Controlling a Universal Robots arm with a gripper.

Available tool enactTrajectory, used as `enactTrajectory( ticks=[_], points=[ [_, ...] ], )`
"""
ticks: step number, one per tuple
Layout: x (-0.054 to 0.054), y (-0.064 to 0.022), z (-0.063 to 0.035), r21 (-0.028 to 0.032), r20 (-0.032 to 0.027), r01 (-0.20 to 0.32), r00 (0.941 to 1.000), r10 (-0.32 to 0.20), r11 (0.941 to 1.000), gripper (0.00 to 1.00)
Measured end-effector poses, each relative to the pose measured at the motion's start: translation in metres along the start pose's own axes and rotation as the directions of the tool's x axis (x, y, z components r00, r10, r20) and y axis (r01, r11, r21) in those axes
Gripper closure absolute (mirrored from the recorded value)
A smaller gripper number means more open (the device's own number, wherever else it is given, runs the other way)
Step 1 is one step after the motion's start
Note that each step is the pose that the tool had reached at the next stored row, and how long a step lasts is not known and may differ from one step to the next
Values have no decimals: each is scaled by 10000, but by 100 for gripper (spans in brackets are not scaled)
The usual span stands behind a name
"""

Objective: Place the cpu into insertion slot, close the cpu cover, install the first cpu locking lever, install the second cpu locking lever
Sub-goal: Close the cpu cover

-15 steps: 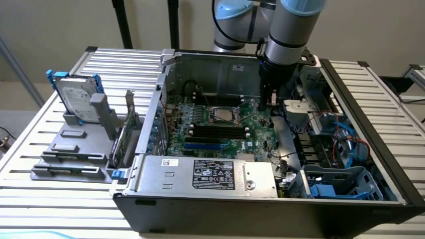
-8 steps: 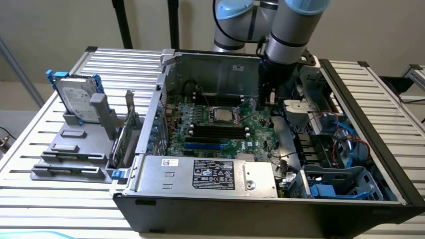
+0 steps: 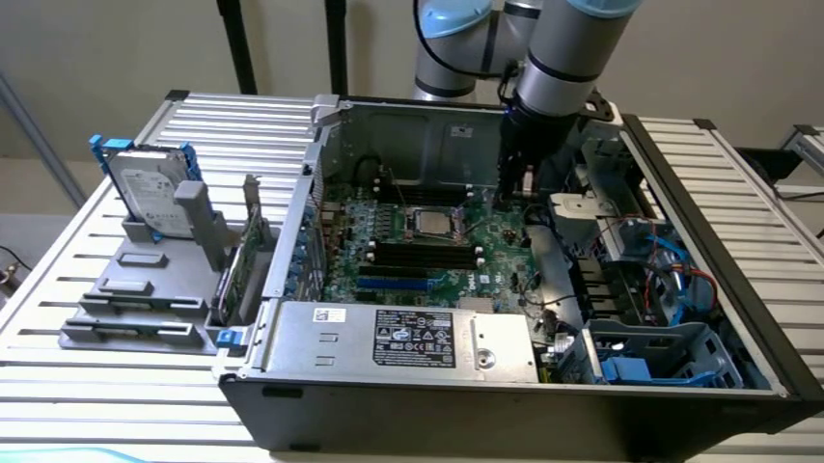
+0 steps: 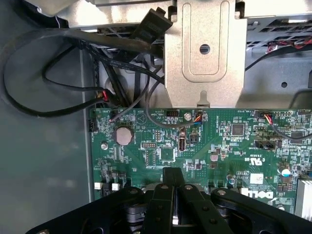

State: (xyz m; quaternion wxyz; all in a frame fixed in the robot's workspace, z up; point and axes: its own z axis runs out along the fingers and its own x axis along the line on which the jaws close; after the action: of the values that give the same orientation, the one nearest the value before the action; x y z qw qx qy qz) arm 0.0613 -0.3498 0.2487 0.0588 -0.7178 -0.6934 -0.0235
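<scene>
The insertion slot (image 3: 431,223) sits in the middle of the green motherboard (image 3: 496,253) inside the open computer case. A pale silvery square, the cpu (image 3: 433,222), shows within its metal rim. I cannot tell how the cpu cover or the locking levers stand. My gripper (image 3: 514,196) hangs from the arm inside the case, above the board and to the exterior view's right of the slot, apart from it. In the wrist view the gripper (image 4: 173,183) is shut, its black fingers (image 4: 165,195) pressed together with nothing visible between them, over the green board (image 4: 229,146).
Long black memory slots (image 3: 425,256) lie just in front of the socket, and a grey power supply box (image 3: 399,338) fills the case front. A hard drive (image 3: 145,193) stands on grey holders outside. A metal bracket (image 4: 204,53), black cables (image 4: 58,36) and a coin battery (image 4: 123,135) surround the gripper.
</scene>
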Motion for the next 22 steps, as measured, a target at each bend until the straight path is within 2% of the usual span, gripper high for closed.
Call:
enactTrajectory(
  ticks=[6, 16, 22],
  points=[
    [0, -111, -29, 110, 4, 4, 10000, -4, 9999, 89],
    [-2, -362, -79, 346, 10, -18, 10000, 18, 9994, 89],
    [-7, -517, -82, 538, 10, -40, 10000, 39, 9985, 89]
  ],
)
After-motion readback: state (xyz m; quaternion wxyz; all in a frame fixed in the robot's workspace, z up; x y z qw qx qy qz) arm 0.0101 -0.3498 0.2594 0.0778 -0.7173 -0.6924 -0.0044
